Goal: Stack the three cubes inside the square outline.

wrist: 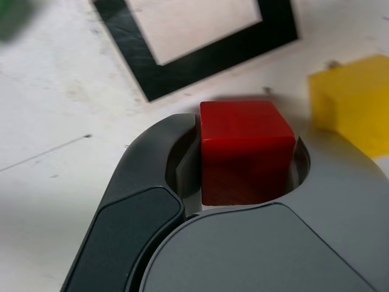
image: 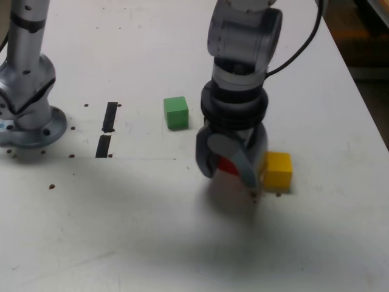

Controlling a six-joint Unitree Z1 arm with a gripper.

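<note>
With the gripper clamped around the red cube, that's one block in hand and two on the white table: one green cube toward the exterior view's left, one yellow cube just beside the jaws. One square outline lies near the red cube. Two black tape strips sit close together.

Soft, even light fell on the white counter; a diffuse shadow spread beneath the grey arm. In the wrist view, the small green cube was blurred.
</note>
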